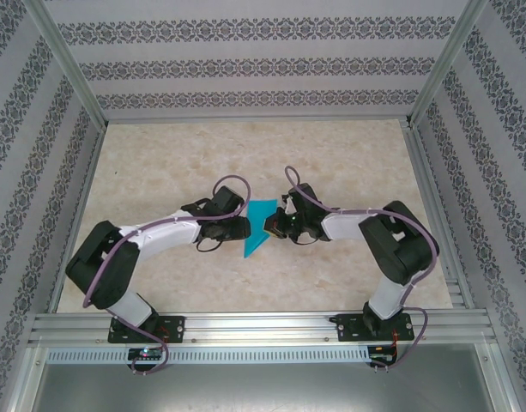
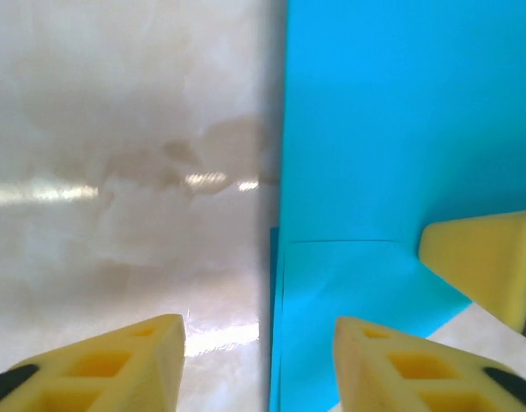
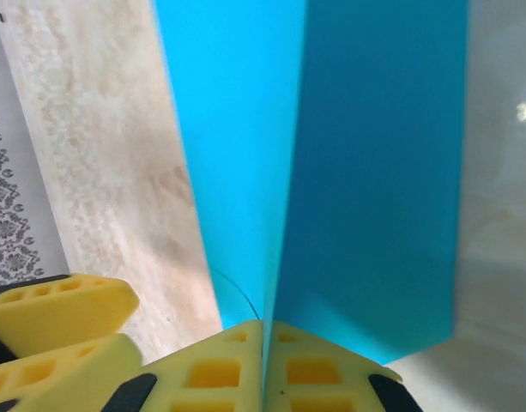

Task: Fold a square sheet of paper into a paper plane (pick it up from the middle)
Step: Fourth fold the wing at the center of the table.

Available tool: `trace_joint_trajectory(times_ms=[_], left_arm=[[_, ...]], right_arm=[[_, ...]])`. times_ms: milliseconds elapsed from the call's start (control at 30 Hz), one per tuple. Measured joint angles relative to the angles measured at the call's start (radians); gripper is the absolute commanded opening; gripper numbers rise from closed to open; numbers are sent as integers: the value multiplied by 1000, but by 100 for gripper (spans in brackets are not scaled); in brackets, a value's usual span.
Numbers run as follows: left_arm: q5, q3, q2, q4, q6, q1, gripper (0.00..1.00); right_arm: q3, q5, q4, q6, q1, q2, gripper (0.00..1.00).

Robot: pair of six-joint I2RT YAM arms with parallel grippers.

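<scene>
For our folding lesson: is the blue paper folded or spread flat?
Folded: the paper has a sharp crease up its middle, pinched in the right gripper.

No readable text, no labels or numbers

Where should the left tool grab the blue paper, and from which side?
Probably the straight free edge of the paper, approached from the left arm's side: that edge runs between the fingers of the open left tool, and the right tool is shut on the opposite crease.
</scene>
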Motion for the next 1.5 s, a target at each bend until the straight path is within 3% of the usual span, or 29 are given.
trace_joint_trajectory(times_ms=[167,333,767,1067,1500], left_arm=[[-19,18,-70,5,66,0,69],[-19,19,-100,47,151,7,77],[46,-178,-111,330,415,39,75],[72,-266,-94,550,643,3,70],[70,-261,82,749,834,-54,46]], right_arm=[[59,150,-119,-4,43,-137,2],[135,250,-180,40,68,-152,2],[185,325,-280,170,61,-4,3],[187,325,-295,281,51,-1,5],[193,322,-310,343,24,-1,6]])
